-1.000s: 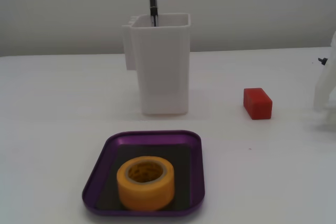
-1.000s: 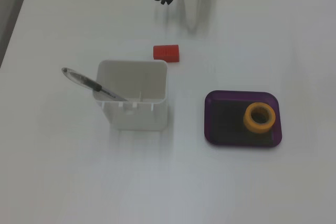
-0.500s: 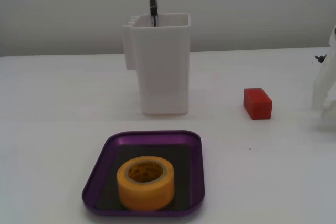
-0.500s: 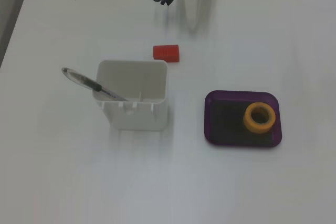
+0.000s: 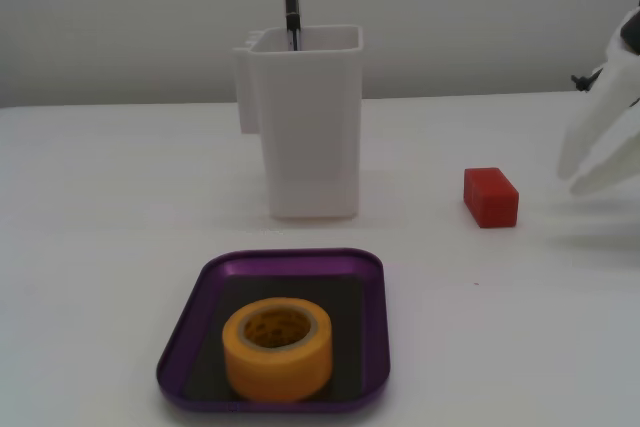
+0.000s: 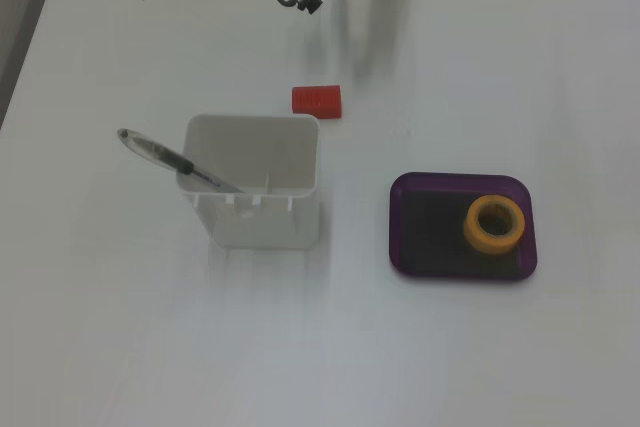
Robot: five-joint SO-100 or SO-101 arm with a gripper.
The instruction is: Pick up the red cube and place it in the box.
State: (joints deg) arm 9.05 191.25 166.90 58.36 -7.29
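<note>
A: Left to right in a fixed view, what's around the white container (image 5: 305, 122)?

B: In front of it, the box (image 5: 200, 292) with a yellow tape roll (image 5: 277, 349) inside; to the container's right the red cube (image 5: 490, 197) on the tabletop (image 5: 100, 197); further right, the gripper (image 5: 585, 172), fingers apart, empty.

A: Best approach?

B: Probably lower it squarely over the cube's narrow sides (the tape crowds the box), then aim for bare tray floor.

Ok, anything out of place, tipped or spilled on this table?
Nothing spilled or tipped. One oddity: a yellow tape roll already sits in the purple box, taking up part of its floor. The red cube lies on the table, and the white container stands upright with a pen leaning inside.
</note>
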